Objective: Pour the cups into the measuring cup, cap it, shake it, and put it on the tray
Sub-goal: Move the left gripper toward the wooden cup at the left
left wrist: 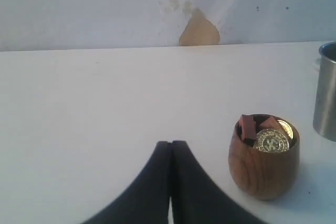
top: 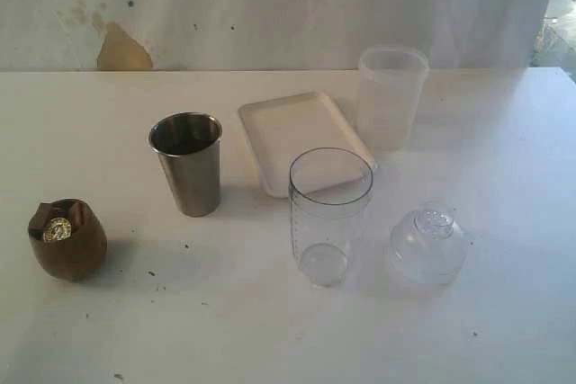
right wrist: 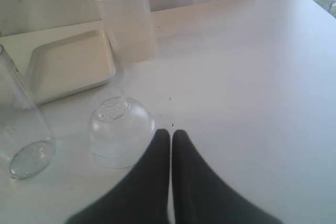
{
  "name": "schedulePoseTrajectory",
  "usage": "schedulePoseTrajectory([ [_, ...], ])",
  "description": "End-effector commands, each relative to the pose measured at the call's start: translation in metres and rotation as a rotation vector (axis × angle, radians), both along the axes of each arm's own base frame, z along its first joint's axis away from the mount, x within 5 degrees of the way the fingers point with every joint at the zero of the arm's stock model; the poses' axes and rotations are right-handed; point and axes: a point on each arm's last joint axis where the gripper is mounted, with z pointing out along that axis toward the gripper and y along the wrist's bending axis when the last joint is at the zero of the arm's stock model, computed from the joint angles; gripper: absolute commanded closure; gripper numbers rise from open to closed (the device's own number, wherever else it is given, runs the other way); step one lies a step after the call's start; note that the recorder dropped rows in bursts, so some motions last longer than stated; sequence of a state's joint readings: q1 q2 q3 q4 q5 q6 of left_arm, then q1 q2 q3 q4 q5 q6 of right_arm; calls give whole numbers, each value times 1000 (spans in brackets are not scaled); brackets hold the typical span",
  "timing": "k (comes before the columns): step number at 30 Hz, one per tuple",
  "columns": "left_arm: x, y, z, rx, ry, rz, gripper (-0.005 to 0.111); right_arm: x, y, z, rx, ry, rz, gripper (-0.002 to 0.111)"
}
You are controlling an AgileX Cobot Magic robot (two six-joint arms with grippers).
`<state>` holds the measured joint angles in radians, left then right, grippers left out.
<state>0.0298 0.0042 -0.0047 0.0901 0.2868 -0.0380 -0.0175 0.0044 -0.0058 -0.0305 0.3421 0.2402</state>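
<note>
A round brown wooden cup [top: 68, 242] [left wrist: 263, 157] stands at the front left of the table, holding a gold coin and brown pieces. Behind it to the right stands the steel tumbler [top: 187, 164] [left wrist: 326, 92]. The clear measuring cup [top: 328, 216] [right wrist: 18, 127] stands upright in the middle, its dome-shaped cap [top: 427, 244] [right wrist: 119, 129] beside it on the table. The white tray [top: 301, 137] [right wrist: 69, 64] lies behind them. My left gripper [left wrist: 171, 143] is shut and holds nothing, apart from the wooden cup. My right gripper [right wrist: 171, 131] is shut and holds nothing, well away from the cap. Neither gripper shows in the exterior view.
A frosted translucent tumbler [top: 391, 96] [right wrist: 125, 17] stands at the tray's far right corner. A stained white wall [top: 270, 6] runs along the table's back edge. Small dark specks dot the white tabletop [top: 270, 330].
</note>
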Motion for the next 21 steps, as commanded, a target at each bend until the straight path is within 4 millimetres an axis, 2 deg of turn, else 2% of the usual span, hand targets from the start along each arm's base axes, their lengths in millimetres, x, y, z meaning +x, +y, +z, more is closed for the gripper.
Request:
schedulePoseTrajectory([
  [1,1,0,3,65,-43,-9,107,0,0,-1,-8,-1,-3,107],
  [2,1,0,7,65,-85,-13,107,0,0,-1,-8,-1,-3,107],
  [3,2,-2,16,-81,-190,-16,107,0,0,-1,-8,-1,-3,107],
  [4,2,-2,20,-163,-241,-15,107,0,0,-1,-8,-1,-3,107],
  [7,-4,-1,47,-389,-556,-44,107,0,0,-1,-8,-1,-3,107],
  [9,-8,-1,57,-443,-671,-70,107,0,0,-1,-8,-1,-3,107],
  [10,-8,-1,57,-443,-668,-69,103,0,0,-1,-8,-1,-3,107],
  [11,-5,-1,54,-438,-623,-60,94,0,0,-1,-8,-1,-3,107],
  [12,-1,-1,53,-425,-598,-58,79,0,0,-1,-8,-1,-3,107],
  [13,1,-2,56,-410,-605,-63,61,0,0,-1,-8,-1,-3,107],
  [14,3,-2,61,-402,-612,-66,33,0,0,-1,-8,-1,-3,107],
  [15,7,-2,67,-397,-601,-66,13,0,0,-1,-8,-1,-3,107],
  [16,12,-3,71,-372,-575,-72,1,0,0,-1,-8,-1,-3,107],
  [19,26,-8,77,-286,-508,-111,2,0,0,-1,-8,-1,-3,107],
  [21,38,-12,73,-276,-419,-151,2,0,0,-1,-8,-1,-3,107],
])
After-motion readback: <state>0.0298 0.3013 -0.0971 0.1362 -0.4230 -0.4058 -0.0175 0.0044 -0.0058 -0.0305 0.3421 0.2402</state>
